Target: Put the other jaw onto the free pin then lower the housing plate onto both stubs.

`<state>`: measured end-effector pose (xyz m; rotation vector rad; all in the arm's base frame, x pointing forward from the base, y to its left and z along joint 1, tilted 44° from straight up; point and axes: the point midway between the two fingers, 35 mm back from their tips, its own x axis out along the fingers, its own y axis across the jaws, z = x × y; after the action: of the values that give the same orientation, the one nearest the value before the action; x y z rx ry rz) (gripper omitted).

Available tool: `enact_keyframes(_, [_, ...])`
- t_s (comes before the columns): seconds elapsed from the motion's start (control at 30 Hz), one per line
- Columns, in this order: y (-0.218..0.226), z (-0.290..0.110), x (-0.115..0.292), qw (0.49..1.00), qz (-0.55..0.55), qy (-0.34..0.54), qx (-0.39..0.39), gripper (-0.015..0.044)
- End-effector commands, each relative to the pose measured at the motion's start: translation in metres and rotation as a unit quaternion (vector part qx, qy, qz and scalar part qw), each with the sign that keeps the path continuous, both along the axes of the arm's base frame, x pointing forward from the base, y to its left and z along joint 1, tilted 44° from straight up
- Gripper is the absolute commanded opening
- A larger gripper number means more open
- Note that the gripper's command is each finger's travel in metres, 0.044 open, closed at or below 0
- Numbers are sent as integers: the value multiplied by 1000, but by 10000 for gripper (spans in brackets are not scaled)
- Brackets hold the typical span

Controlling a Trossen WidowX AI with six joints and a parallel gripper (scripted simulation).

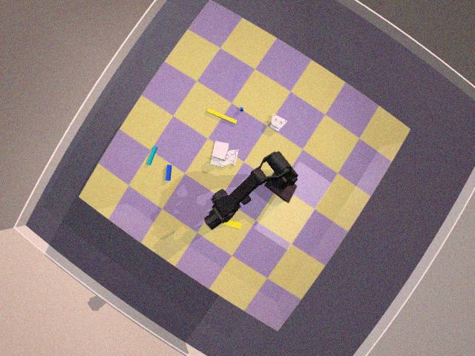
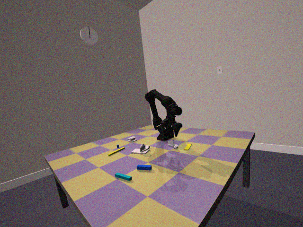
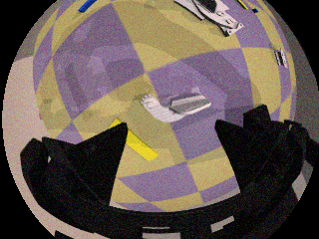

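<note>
The loose white jaw (image 2: 171, 143) (image 3: 166, 116) lies on the table, its toothed end to the left in the wrist view. The gripper (image 3: 171, 125) is open and empty above it, one finger to each side in that view; the arm hides the jaw in the top view. The white base (image 1: 215, 162) (image 2: 135, 151) (image 3: 189, 9) stands apart, with the other white jaw (image 1: 231, 157) on it; its pins are too small to make out. The white housing plate piece (image 1: 277, 121) (image 2: 132, 138) (image 3: 280, 58) lies separately, beyond the base from the gripper.
A flat yellow bar (image 1: 234, 225) (image 2: 188, 146) (image 3: 143, 148) lies close to the loose jaw. A yellow rod (image 1: 221, 116) (image 2: 116, 151) and small blue cube (image 1: 241, 109) (image 2: 118, 145) lie beyond the base. A blue block (image 1: 168, 173) (image 2: 144, 167) and teal block (image 1: 152, 155) (image 2: 123, 176) lie farther off.
</note>
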<state>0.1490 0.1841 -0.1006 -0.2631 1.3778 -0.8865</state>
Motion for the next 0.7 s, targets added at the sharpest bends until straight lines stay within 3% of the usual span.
enact_keyframes(0.0, [-1,3,-3,998,-48,-40,-2,440])
enact_keyframes(0.67, [-5,10,-12,928,-277,-248,-23,440])
